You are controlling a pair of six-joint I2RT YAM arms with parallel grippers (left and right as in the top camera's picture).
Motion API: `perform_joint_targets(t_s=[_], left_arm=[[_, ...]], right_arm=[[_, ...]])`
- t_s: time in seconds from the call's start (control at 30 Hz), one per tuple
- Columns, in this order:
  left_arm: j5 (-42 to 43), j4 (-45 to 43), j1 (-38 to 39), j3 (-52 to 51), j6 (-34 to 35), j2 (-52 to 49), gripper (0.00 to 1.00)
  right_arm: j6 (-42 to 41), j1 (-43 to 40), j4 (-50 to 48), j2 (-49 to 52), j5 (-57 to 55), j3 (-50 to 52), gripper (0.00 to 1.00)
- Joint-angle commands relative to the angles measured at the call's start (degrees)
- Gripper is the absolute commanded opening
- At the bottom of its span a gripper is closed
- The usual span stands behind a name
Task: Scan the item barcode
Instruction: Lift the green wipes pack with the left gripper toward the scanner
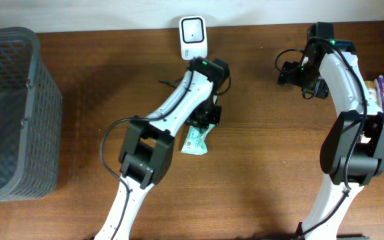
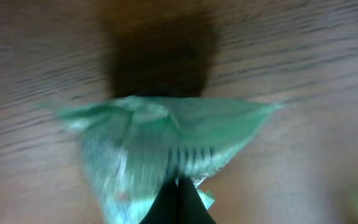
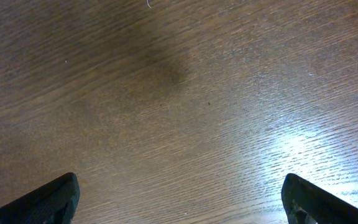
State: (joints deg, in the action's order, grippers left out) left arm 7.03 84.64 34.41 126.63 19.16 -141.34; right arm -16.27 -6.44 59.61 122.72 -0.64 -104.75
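Since the left gripper [image 2: 179,185] is clamped on the crinkly green plastic packet [image 1: 196,142] near the white box-shaped scanner [image 1: 193,38], it should turn the barcode [image 2: 196,152] squarely scanner-ward; the right gripper [image 3: 179,198] hangs apart, empty.

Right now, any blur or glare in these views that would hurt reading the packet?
Left wrist: heavily blurred, the green packet smeared, a dark shadow on the table behind it. Right wrist: sharp wood grain, one bright glare patch lower right. Overhead: sharp and evenly lit.
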Motion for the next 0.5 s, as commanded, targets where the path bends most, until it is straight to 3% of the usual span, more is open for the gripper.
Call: perform_joint_targets(t_s=[0.0,0.07,0.17,0.2,0.37,0.47], left_arm=[[-1.5,-3.0,0.9,-0.4,1.0,-5.8,0.0],[-1.5,-1.9,0.3,1.2,1.0,-5.6,0.0],[-2.1,11.3,-2.3,18.4,0.9,-5.6,0.0],[-2.3,12.1,-2.6,21.4,-0.5,-5.6,0.0],[-2.3,12.1,-5.1,22.9,-2.2,-2.4,0.0],[-1.9,12.1,-5.0,17.0,-3.7,-2.2,0.0]], right_arm=[[-0.1,0.0,0.0,-2.0,-0.9,0.2,0.99],[-0.1,0.0,0.0,-2.0,-0.9,0.2,0.99],[-0.1,0.0,0.0,-2.0,-0.9,0.2,0.99],[-0.1,0.0,0.0,-2.0,-0.9,0.2,0.99],[-0.1,0.0,0.0,-2.0,-0.9,0.2,0.99],[-0.1,0.0,0.0,-2.0,-0.9,0.2,0.99]])
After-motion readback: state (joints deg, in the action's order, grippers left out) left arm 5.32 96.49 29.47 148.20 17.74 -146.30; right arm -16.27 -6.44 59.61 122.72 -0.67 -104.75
